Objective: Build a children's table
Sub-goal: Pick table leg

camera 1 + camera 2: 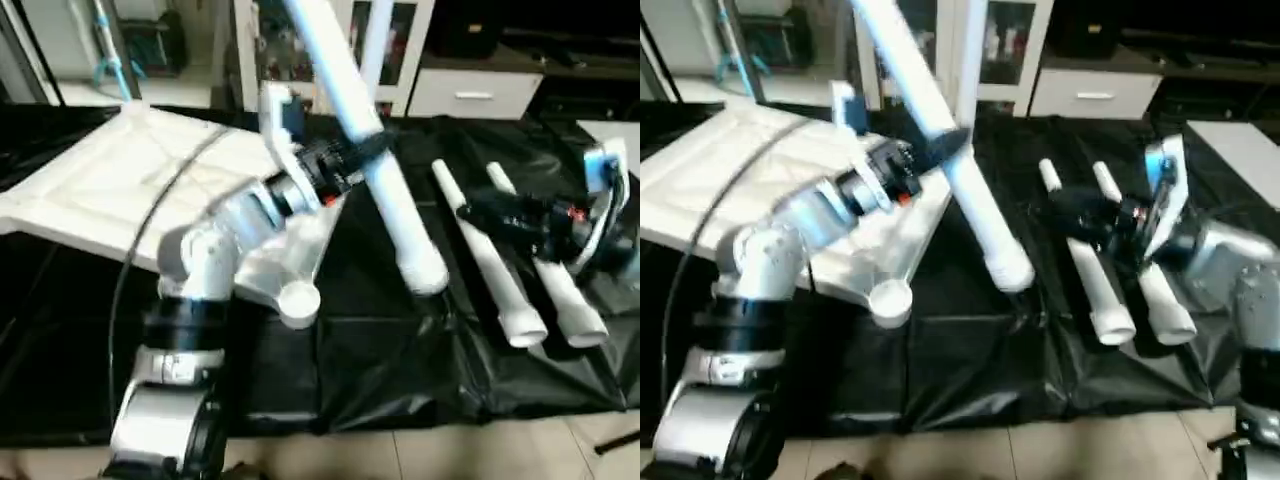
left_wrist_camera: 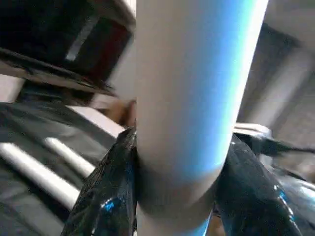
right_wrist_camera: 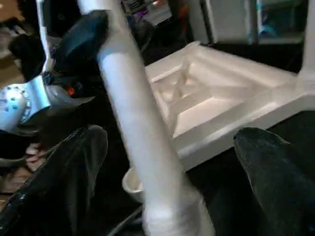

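Observation:
The children's table top (image 1: 100,190) lies ribbed side up on the left of the black-covered work table, with a round corner socket (image 1: 298,300) at its near corner. My left gripper (image 1: 358,157) is shut on a white leg (image 1: 390,200) and holds it tilted in the air, thick end down just right of that socket. In the left wrist view the leg (image 2: 187,98) sits between the black fingers (image 2: 106,196). Two more legs (image 1: 500,270) lie side by side on the right. My right gripper (image 1: 1052,212) hovers over them, open, its fingers (image 3: 74,167) spread wide.
The black cover (image 1: 380,360) ends at the near table edge, with tiled floor (image 1: 450,450) below it. White cabinets and drawers (image 1: 470,90) stand behind the table. A dark cable (image 1: 150,210) runs from my left arm across the table top.

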`<state>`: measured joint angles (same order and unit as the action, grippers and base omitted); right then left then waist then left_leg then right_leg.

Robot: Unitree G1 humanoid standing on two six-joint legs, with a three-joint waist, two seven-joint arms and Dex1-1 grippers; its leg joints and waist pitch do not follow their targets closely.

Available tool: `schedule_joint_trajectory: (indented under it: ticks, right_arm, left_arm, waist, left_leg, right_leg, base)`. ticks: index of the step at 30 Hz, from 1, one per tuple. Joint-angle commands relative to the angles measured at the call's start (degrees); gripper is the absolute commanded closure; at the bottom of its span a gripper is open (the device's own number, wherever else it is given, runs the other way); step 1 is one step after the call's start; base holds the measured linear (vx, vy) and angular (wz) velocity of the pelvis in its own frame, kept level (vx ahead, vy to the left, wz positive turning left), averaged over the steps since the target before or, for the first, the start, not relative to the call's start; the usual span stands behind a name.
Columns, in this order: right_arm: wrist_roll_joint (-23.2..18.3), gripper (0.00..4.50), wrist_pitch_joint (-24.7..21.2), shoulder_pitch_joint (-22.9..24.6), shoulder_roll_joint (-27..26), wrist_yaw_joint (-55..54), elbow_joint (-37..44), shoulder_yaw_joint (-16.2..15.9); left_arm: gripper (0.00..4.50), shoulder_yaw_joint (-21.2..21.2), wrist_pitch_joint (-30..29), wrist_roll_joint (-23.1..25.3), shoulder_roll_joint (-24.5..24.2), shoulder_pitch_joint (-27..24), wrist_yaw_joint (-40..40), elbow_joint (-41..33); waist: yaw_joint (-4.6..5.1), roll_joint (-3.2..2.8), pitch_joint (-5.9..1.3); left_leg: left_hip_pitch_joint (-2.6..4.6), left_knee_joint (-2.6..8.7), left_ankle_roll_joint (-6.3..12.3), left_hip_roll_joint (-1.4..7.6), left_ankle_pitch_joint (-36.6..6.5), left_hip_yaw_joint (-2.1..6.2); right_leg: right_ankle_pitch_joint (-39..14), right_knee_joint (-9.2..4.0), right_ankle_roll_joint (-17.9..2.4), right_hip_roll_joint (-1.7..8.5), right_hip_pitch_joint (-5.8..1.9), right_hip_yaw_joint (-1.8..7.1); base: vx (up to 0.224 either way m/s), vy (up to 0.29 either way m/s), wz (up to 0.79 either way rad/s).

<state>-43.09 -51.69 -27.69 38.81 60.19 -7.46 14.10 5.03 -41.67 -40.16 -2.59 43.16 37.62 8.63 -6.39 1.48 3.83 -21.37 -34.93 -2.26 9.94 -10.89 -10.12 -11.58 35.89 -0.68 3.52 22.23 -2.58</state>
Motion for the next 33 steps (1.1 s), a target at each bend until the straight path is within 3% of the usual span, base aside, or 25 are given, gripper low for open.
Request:
schedule_joint_trajectory:
  ticks: [1,6,14,20,27,33]
  right_arm:
    - [-3.0,0.00,-3.3,-2.0,0.5,0.1,-1.2,2.7]
    - [-5.7,0.00,-6.7,-2.1,1.7,1.8,-1.5,3.0]
    - [-5.2,0.00,-6.3,-0.6,2.9,3.9,-1.1,1.7]
    - [-5.8,0.00,-6.3,0.7,2.2,5.0,2.9,0.2]
    - [-4.7,0.00,-5.7,2.4,2.8,6.6,5.7,-2.7]
    - [-2.9,0.00,-3.9,2.9,2.8,7.9,9.5,-6.6]
  left_arm:
    - [2.68,-0.6,-0.7,-1.1,-0.8,0.2,1.9,-2.7]
    - [2.68,-1.2,-1.1,-1.3,-1.4,-0.1,3.0,-3.7]
    - [2.68,-1.6,-2.0,-2.3,-2.0,-0.5,4.3,-4.8]
    - [2.68,-3.9,-3.0,-4.3,-4.0,-1.6,11.7,-7.4]
    - [2.68,-4.7,-3.2,-5.2,-4.5,-0.8,14.6,-7.3]
    - [2.69,-7.2,-3.2,-5.2,-6.6,-0.2,20.8,-7.4]
  waist:
    - [-0.24,1.50,-4.01]
    - [-0.42,1.50,-4.05]
    - [-0.83,1.57,-4.11]
    - [-0.94,1.45,-4.02]
    - [-0.98,1.53,-4.03]
    - [-1.02,1.24,-4.02]
  left_leg:
    - [0.73,3.59,2.99,3.03,-5.0,0.76]
    - [0.76,3.57,2.80,3.03,-4.1,0.79]
    - [0.74,3.47,3.11,3.03,-3.0,0.73]
    - [0.81,3.62,2.63,3.08,-3.8,0.72]
    - [0.83,3.66,2.11,3.13,-4.3,0.77]
    - [0.85,3.72,2.05,3.16,-4.2,0.80]
  right_leg:
    - [-9.3,-4.59,-13.9,5.00,-2.90,2.43]
    - [-10.1,-4.55,-12.6,4.89,-2.83,2.37]
    - [-8.3,-4.34,-13.1,4.96,-2.82,2.36]
    - [-9.7,-4.46,-12.7,4.91,-2.65,2.37]
    - [-10.8,-4.56,-11.9,4.98,-2.70,2.47]
    - [-10.1,-4.40,-12.1,4.94,-2.61,2.48]
  base:
    - [0.000,0.000,0.00]
    - [0.000,0.000,0.00]
    - [0.000,0.000,0.00]
    - [0.000,0.000,0.00]
    - [0.000,0.000,0.00]
    - [0.000,0.000,0.00]
